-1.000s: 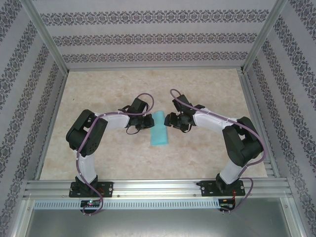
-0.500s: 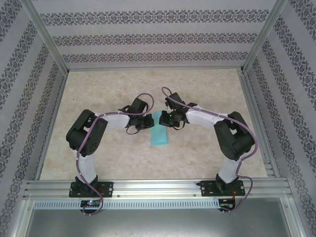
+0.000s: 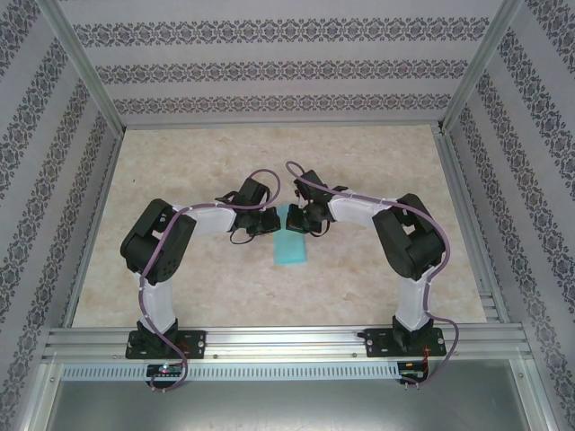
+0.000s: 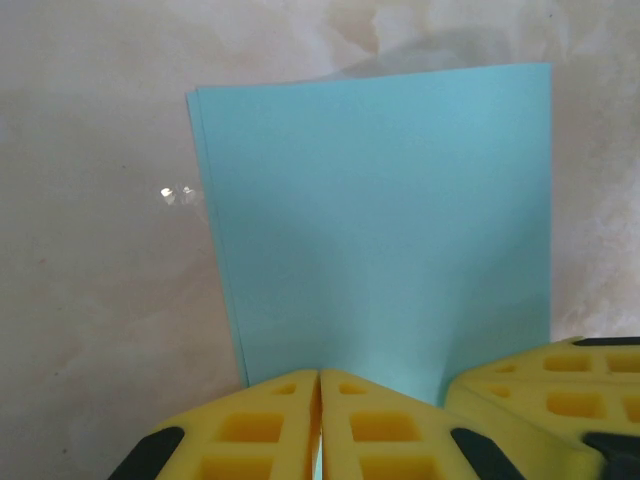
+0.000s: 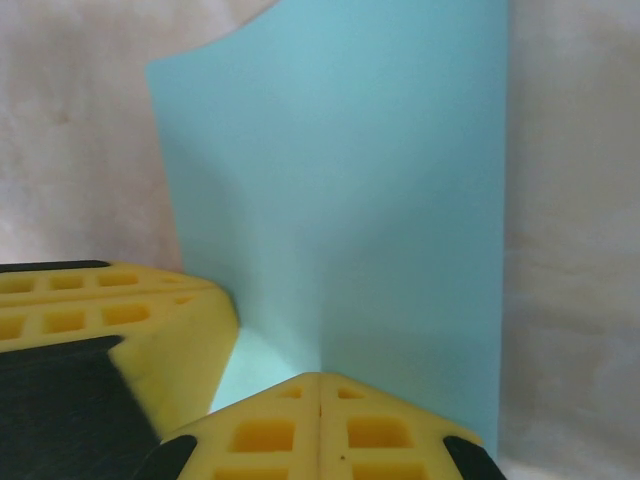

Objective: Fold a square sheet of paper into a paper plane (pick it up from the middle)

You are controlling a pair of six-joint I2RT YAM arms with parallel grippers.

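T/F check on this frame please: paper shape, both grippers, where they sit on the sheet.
1. The turquoise paper is a narrow rectangle, not yet a pointed dart. True.
2. The left gripper is wide open. False: its fingers are shut at the paper's edge.
3. The right gripper is shut. True.
4. Both grippers meet at the paper's end nearest the arm bases. False: at the far end, in the top view.

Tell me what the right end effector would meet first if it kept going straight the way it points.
The folded turquoise paper: the right end effector is shut over its face, and the sheet lies straight ahead. The table is probably just beneath, though depth is unclear.
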